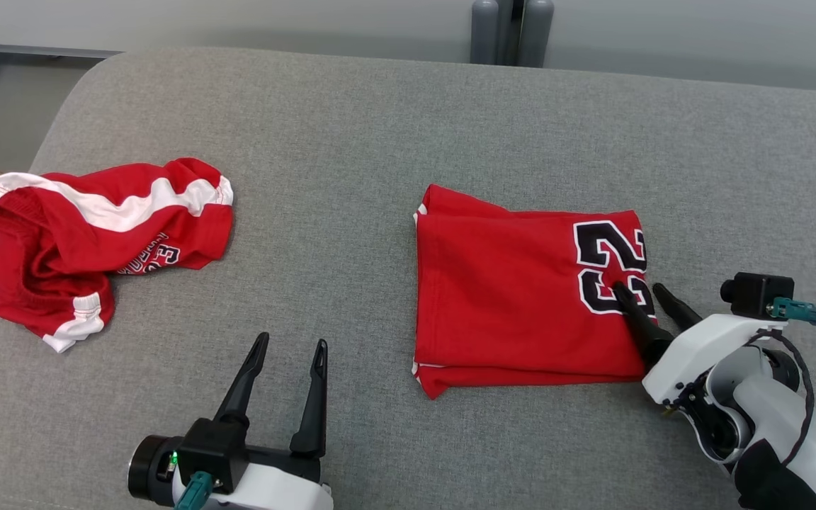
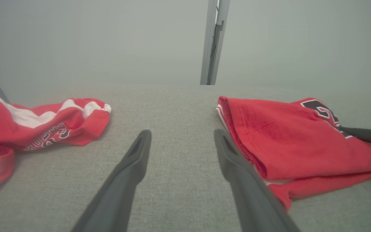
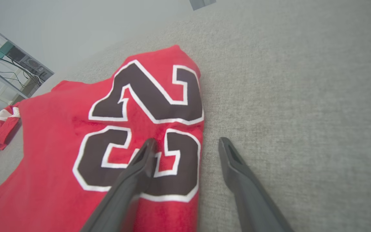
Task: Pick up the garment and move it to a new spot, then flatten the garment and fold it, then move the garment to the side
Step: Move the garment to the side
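**Right gripper (image 1: pixel 639 287) spread wide at the edge of the folded garment (image 1: pixel 514 297)**

The right gripper (image 3: pixel 187 140) has its two long, dark, tapering fingers well apart and holds nothing. One finger lies over the lower numeral on the red cloth. The other stands over bare grey fabric just past the garment's right edge. Whether the first finger presses the cloth cannot be told.

The left gripper (image 1: pixel 292 340) is just as wide and empty. Its matte black fingers are low over the surface between the two red pieces, touching neither.

Everything lies on a broad padded surface (image 1: pixel 351 142) covered in grey woven cloth with a fine, even grain and a rounded far-left corner.

The folded garment (image 2: pixel 285 135) sits right of centre as a near-square, layered slab of soft red knit. Its left fold is rounded and stitched, and thin white trim shows between the layers at its left corners. A blocky black number (image 3: pixel 147 96) outlined in white runs along its right side.

Well apart at the left, a second garment (image 1: pixel 96 234) lies crumpled. It is red with broad white bands, rumpled into loose folds, and partly hidden black lettering shows on it.

A small black camera block (image 1: pixel 758 294) with a teal plug rides on the right wrist's glossy white shell.
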